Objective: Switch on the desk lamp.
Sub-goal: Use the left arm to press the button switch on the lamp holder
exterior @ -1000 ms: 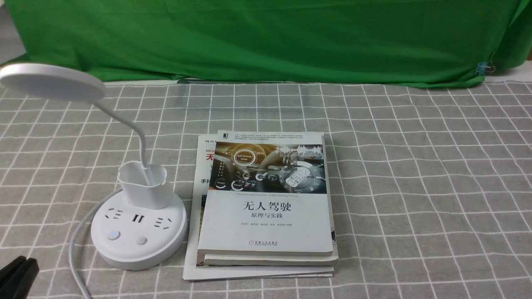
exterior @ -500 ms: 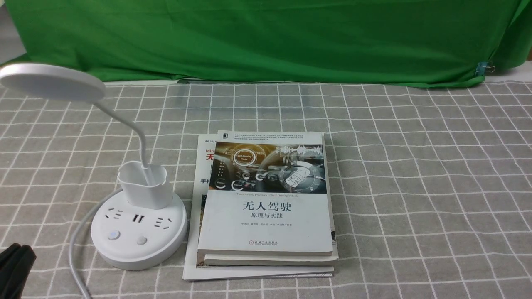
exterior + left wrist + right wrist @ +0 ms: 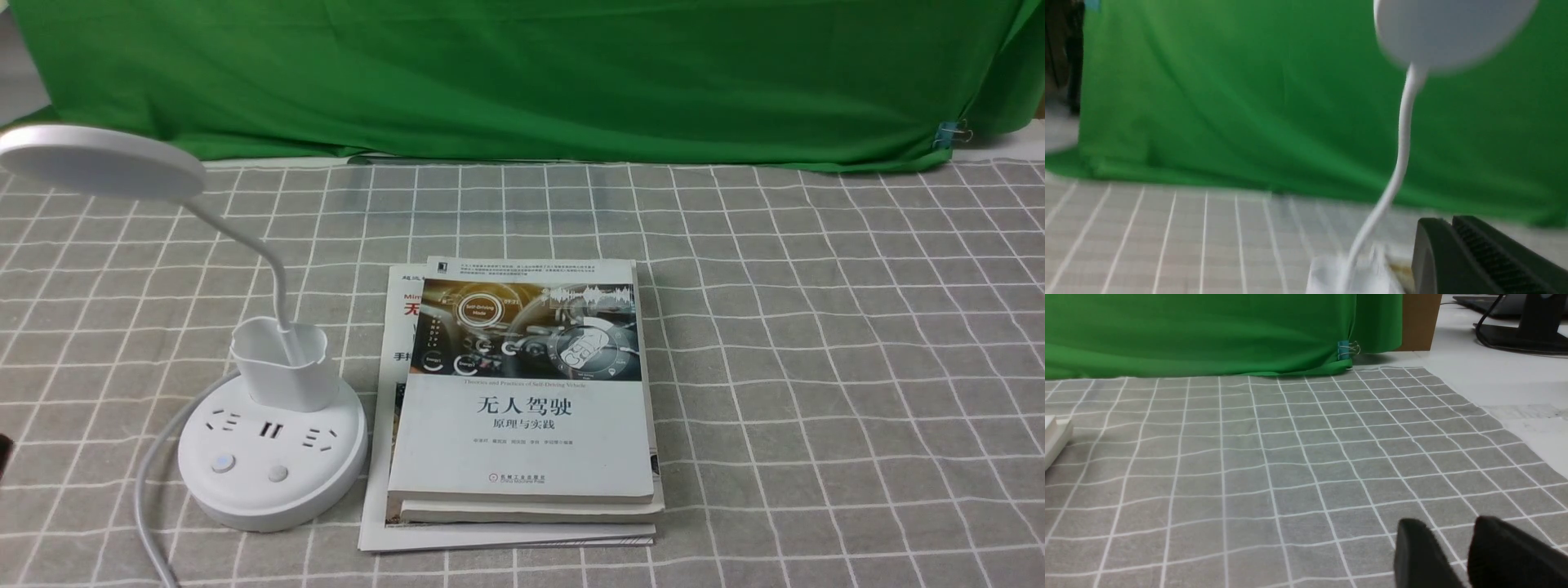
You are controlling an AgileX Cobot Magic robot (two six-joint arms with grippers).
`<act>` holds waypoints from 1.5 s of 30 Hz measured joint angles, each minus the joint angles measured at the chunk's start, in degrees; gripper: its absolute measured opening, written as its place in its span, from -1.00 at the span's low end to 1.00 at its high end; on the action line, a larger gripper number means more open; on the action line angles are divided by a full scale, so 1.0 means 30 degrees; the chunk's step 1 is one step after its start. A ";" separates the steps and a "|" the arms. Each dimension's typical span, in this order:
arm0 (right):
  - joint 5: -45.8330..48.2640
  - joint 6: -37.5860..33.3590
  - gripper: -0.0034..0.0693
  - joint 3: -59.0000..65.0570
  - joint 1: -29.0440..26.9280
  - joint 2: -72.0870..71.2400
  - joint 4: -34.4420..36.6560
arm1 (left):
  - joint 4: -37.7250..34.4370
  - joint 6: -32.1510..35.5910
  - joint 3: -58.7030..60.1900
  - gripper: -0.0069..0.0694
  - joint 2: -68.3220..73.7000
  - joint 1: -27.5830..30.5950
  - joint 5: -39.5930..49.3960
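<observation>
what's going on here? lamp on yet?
Nothing is being touched right now. The desk lamp sits beside a stack of books on the checked cloth, its head looking unlit. The left gripper hangs near the lamp, apparently shut and empty; the right gripper is over bare cloth, slightly open, holding nothing.

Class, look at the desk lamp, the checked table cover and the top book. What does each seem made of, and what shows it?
The desk lamp: probably plastic, smooth white, softly moulded rounded forms.
The table cover: cloth, matte grey, wavy grid lines and wrinkles.
The top book: paper, smooth printed cover, page edges visible.
</observation>
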 joint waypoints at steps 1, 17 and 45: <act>0.0000 0.0000 -0.23 0.0000 0.0000 0.0000 0.0000 | 0.0000 -0.0020 0.0000 -0.77 0.0000 0.0000 -0.1627; 0.0000 0.0000 -0.23 0.0000 0.0000 0.0000 0.0000 | 0.1179 -0.0001 -0.7620 -0.77 0.7291 0.0000 1.0374; 0.0000 0.0000 -0.23 0.0000 0.0000 0.0000 0.0000 | 0.3985 -0.2140 -1.2820 -0.77 2.3809 -0.3821 1.3564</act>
